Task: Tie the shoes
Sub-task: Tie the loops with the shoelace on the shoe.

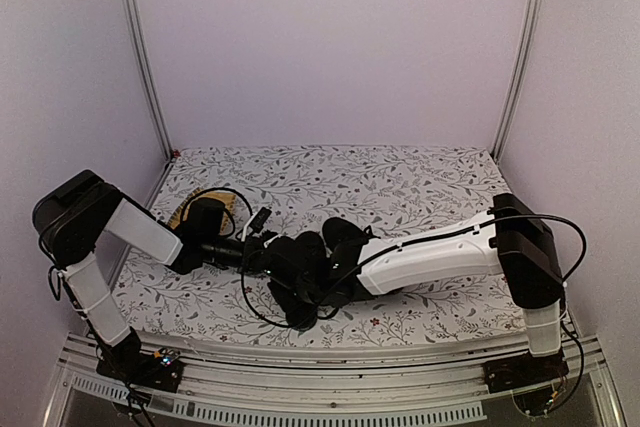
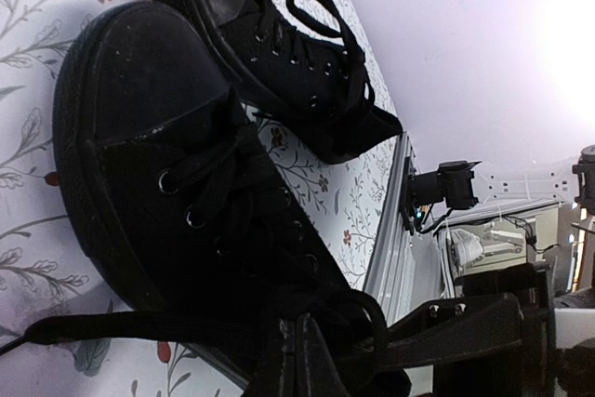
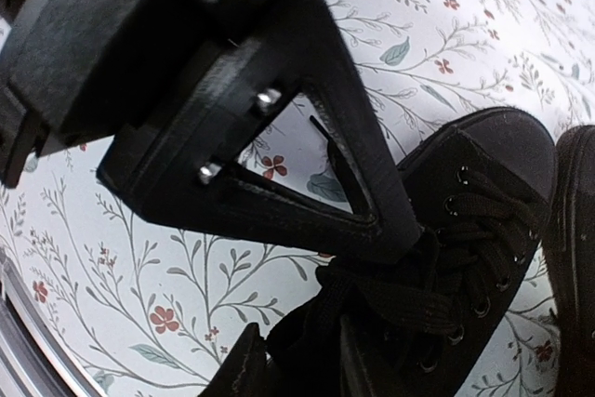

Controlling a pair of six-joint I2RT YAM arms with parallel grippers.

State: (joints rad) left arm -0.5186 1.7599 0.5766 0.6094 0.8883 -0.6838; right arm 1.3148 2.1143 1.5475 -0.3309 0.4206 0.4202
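Two black shoes lie side by side on the flowered table cover. In the left wrist view the nearer shoe (image 2: 139, 165) fills the middle and the other shoe (image 2: 279, 53) lies beyond it. My left gripper (image 2: 299, 360) is shut on a lace of the nearer shoe at its tongue; a lace end (image 2: 93, 327) trails left. The right wrist view shows the same shoe (image 3: 483, 183) with my right gripper (image 3: 297, 364) closing round a bunch of its lace, just below the left gripper's finger (image 3: 358, 165). From above, both the left gripper (image 1: 262, 247) and the right gripper (image 1: 305, 292) meet over the shoes (image 1: 335, 237).
A yellow woven mat (image 1: 180, 215) peeks out behind the left arm at the table's left side. Metal frame posts (image 1: 140, 57) stand at the back corners. A rail (image 1: 330, 372) runs along the near edge.
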